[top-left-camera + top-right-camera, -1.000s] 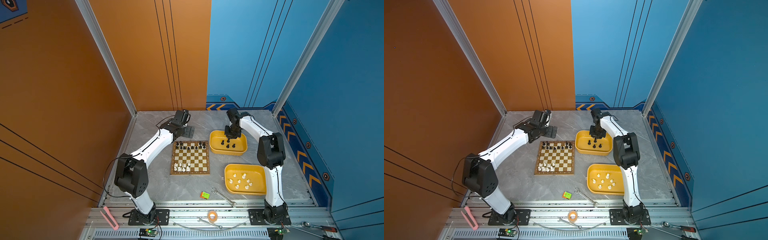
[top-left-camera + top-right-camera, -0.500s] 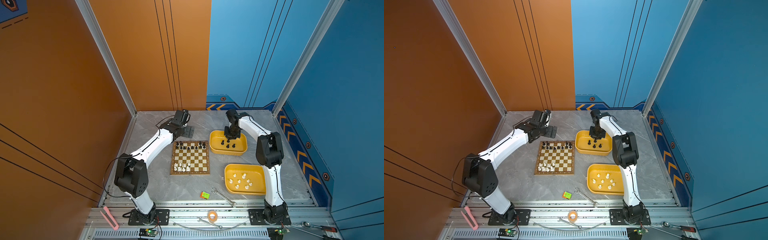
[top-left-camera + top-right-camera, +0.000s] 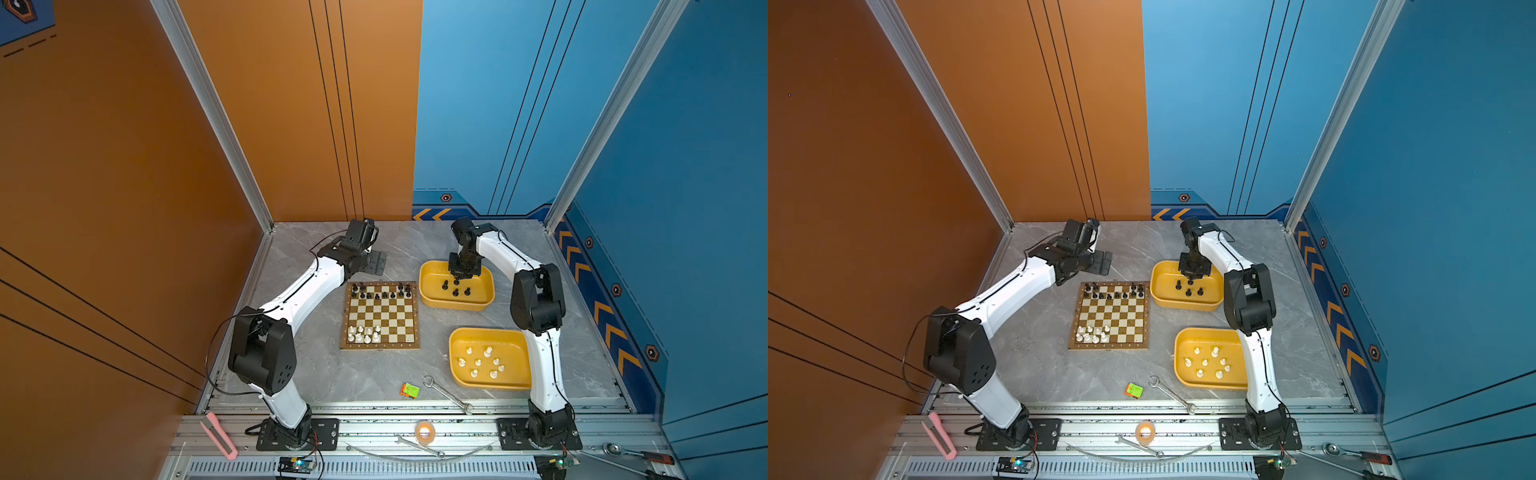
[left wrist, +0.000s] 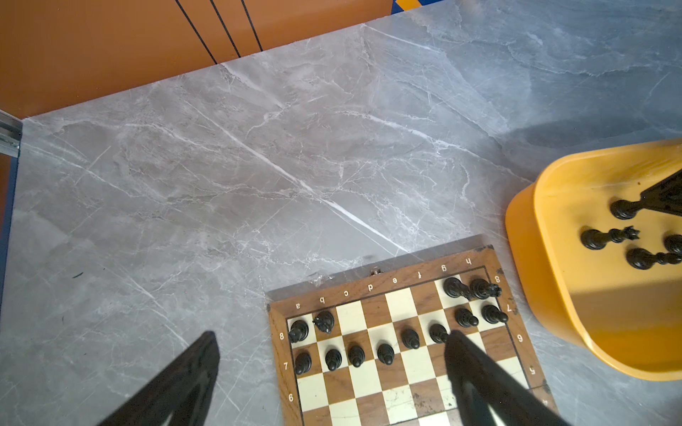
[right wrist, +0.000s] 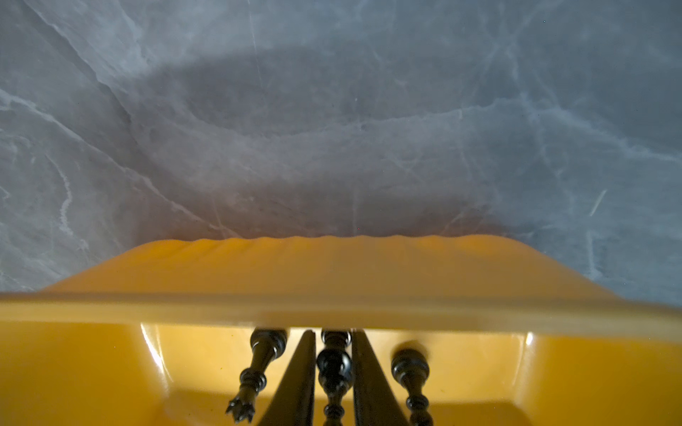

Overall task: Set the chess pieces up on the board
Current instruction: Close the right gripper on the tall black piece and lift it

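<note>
The right pincer [image 5: 333, 333] is down inside a yellow tray [image 5: 332, 306]. Its two fingers [image 5: 300, 376] are closing around an upright black piece [image 5: 334, 369], with a narrow gap still showing beside it; whether the piece has left the tray floor cannot be told. Two more black pieces [image 5: 260, 365] flank that piece, one on each side, close to the fingers but apart from them. Out from this pincer toward the other arm, just beside the tray, the board [image 3: 382, 316] lies on the grey bench [image 3: 316, 365]. Black pawns [image 4: 385, 354] fill the second rank at the end nearer both pincers. Behind them two black men stand in each corner and the four middle squares are bare, while a cluster of white pieces [image 3: 363, 336] sits at the opposite end. Farther from the right pincer, toward its arm's base, a second yellow tray [image 3: 490, 331] holds loose white pieces [image 3: 478, 362]. The left pincer [image 4: 331, 335] hovers released by the board's black end, fingers spread wide, one finger over the pawns and the other over bare bench.
</note>
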`<state>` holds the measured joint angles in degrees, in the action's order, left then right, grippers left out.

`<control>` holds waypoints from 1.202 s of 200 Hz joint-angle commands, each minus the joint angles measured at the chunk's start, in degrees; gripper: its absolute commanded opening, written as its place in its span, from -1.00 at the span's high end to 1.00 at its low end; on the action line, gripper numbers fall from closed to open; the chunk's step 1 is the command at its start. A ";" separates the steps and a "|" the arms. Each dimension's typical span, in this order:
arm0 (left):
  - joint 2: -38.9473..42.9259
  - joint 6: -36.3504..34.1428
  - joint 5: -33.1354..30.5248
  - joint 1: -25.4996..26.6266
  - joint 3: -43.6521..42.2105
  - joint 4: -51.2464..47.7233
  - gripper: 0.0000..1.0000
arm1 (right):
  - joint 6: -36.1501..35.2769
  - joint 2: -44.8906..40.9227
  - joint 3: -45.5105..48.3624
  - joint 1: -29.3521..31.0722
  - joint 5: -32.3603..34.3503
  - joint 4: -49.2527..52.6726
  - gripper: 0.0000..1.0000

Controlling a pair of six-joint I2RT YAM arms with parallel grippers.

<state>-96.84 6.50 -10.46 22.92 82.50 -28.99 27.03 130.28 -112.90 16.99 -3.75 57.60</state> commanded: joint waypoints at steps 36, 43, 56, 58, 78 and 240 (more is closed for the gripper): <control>0.33 -0.17 -0.48 -0.62 -0.89 -0.60 -0.92 | -0.83 1.99 -3.35 0.32 1.67 2.70 0.58; 0.32 -0.16 -0.47 -0.60 -0.87 -0.55 -0.92 | -0.83 2.13 -3.63 0.32 1.71 2.83 0.58; 0.33 -0.13 -0.54 -0.65 -0.93 -0.60 -0.92 | -0.92 2.55 -4.04 0.23 1.80 3.29 0.58; 0.29 -0.10 -0.58 -0.67 -0.93 -0.62 -0.92 | -0.92 2.60 -4.07 0.23 1.70 3.37 0.58; 0.30 0.00 -0.61 -0.64 -0.94 -0.63 -0.92 | -1.18 2.80 -4.17 0.23 1.81 3.76 0.58; -0.17 0.44 -0.85 -0.66 -0.06 -0.54 -0.92 | -2.15 4.47 -7.40 -0.21 1.20 5.08 0.54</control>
<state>-96.84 6.52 -10.48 22.76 82.50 -28.99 25.89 133.38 -118.91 16.91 -3.01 60.07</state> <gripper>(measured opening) 0.959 0.228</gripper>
